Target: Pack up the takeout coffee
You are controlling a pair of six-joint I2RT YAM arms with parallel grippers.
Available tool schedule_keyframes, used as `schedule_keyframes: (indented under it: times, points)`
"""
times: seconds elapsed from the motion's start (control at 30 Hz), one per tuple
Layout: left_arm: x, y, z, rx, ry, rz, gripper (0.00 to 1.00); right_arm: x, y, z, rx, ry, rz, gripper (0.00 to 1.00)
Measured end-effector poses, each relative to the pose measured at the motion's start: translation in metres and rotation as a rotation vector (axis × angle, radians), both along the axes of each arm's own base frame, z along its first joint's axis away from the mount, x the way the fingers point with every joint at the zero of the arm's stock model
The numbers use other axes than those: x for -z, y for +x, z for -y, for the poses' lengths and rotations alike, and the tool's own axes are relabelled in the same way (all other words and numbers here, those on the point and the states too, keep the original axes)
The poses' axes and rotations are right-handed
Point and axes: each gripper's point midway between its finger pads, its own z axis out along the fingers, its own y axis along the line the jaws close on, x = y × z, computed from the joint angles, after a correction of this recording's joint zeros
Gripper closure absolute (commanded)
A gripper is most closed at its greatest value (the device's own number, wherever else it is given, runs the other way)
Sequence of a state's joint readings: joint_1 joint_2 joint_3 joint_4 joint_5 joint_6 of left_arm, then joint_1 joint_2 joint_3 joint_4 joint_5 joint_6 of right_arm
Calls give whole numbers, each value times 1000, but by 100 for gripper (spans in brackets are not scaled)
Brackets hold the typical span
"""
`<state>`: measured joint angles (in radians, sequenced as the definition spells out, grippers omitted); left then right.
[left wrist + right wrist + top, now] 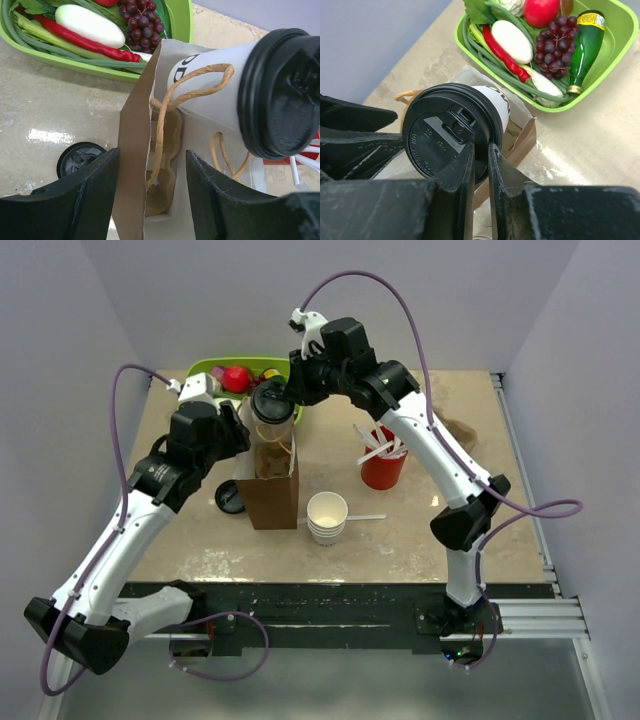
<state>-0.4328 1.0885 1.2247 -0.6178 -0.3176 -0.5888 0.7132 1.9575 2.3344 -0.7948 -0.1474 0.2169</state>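
Black lid (pixel 435 142) is all the right tool (pixel 479 152) pinches, coffee cup (pixel 496 102) tilted over bag (pixel 132 150) mouth: lid could pop, or handle (pixel 200 82) snag it; left tool (pixel 152 157) spread astride bag wall.

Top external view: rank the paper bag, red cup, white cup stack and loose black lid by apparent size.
1. Paper bag.
2. Red cup and white cup stack: these look about alike.
3. Loose black lid.

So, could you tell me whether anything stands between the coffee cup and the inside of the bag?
Partly: one twine handle of the paper bag loops across its open mouth, in front of the tilted coffee cup in the right gripper. Otherwise the opening looks clear.
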Motion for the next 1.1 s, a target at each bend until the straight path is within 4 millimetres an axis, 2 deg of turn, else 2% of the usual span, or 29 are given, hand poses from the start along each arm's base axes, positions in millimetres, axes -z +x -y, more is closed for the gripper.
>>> schedule_keyframes:
  times: [0.17,0.3,0.43,0.63,0.73,0.9,1.1]
  points:
    - [9,-2,4,26,-4,-23,57,17,1,-7,-56,-58,4,100]
    - [24,-6,7,49,6,-62,64,21,1,-12,-119,-94,35,100]
    - [34,-9,9,62,11,-93,78,22,1,-14,-151,-123,74,100]
    - [40,-12,9,75,22,-113,93,20,9,-22,-160,-132,120,100]
    - [41,-12,9,88,38,-112,100,30,13,-25,-157,-150,114,100]
    - [41,-12,11,127,61,-105,100,47,19,-22,-125,-192,85,100]
    - [40,-14,16,191,82,-82,100,54,18,-17,-114,-224,64,100]
